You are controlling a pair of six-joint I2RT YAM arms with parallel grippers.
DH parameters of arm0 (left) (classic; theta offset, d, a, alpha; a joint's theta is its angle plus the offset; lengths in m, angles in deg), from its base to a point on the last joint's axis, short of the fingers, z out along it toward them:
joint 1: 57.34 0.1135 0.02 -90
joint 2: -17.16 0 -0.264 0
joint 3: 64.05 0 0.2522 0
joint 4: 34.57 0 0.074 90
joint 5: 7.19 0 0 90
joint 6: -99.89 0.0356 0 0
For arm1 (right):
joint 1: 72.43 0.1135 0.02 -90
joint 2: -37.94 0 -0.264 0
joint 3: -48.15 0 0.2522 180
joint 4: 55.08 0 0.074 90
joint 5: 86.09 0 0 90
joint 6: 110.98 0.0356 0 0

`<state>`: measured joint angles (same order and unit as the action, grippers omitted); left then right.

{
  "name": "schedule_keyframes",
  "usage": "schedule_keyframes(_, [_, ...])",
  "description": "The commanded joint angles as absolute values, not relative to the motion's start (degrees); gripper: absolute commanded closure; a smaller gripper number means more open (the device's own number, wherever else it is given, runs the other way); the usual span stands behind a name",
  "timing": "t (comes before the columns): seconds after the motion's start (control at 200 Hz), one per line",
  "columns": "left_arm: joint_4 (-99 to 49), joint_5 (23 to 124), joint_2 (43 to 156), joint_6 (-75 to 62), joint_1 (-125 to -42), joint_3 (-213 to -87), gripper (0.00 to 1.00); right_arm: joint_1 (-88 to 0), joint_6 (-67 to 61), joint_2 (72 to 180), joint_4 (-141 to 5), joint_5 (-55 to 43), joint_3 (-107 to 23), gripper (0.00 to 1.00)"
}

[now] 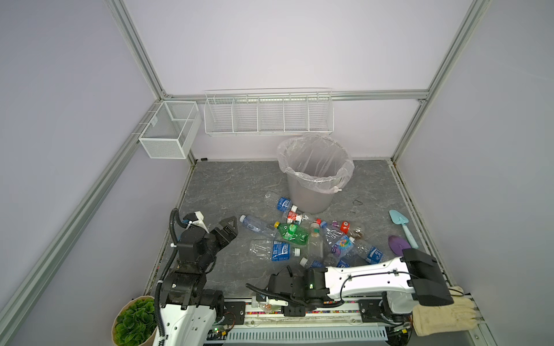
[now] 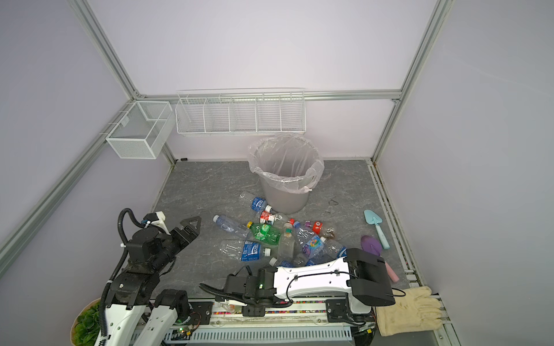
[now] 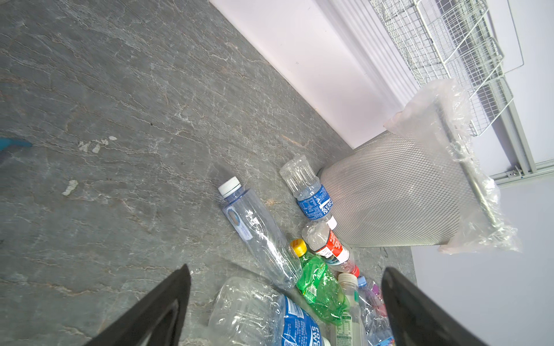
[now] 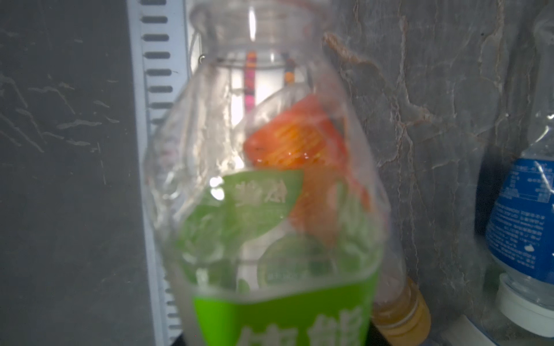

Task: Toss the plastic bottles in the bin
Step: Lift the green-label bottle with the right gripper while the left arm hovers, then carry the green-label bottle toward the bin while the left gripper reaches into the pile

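Note:
Several plastic bottles lie heaped on the grey floor in front of the bin (image 1: 311, 194) (image 2: 284, 197), a lined grey bucket. Among them are a green bottle (image 1: 292, 233), a blue-labelled bottle (image 1: 280, 251) and a long clear bottle (image 1: 254, 225). My left gripper (image 1: 228, 227) (image 3: 286, 302) hangs open just left of the heap, with nothing between its fingers. Reaching left along the front rail, my right gripper (image 1: 266, 303) is shut on a clear green-labelled bottle (image 4: 269, 209). That bottle fills the right wrist view and hides the fingers.
A teal trowel (image 1: 401, 224) and a purple scoop (image 1: 397, 244) lie at the right. White wire baskets (image 1: 268, 115) (image 1: 169, 128) hang on the back walls. A potted plant (image 1: 135, 322) and a cream glove (image 1: 443, 317) sit at the front corners.

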<state>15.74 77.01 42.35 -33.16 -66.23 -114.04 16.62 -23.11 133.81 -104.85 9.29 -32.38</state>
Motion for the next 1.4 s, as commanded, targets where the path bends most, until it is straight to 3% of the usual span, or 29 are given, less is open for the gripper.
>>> schedule_keyframes(0.0, [17.9, 78.2, 41.4, -33.2, -65.9, -116.1, 0.02, 16.5, -21.2, 136.6, -102.4, 14.1, -31.9, 0.64])
schedule_keyframes(0.395, [20.0, 79.2, 40.2, -32.6, -65.9, -117.4, 0.02, 14.0, -19.0, 141.7, -102.8, 21.9, -35.2, 0.65])
schedule_keyframes(1.02, [23.6, 76.3, 38.2, -31.3, -65.9, -117.1, 0.04, 5.6, -20.9, 140.5, -103.2, 23.5, -32.9, 0.66])
schedule_keyframes(1.394, [23.9, 65.7, 32.9, -39.2, -67.0, -109.0, 0.11, -2.5, -24.2, 137.7, -103.2, 15.8, -37.6, 0.66])
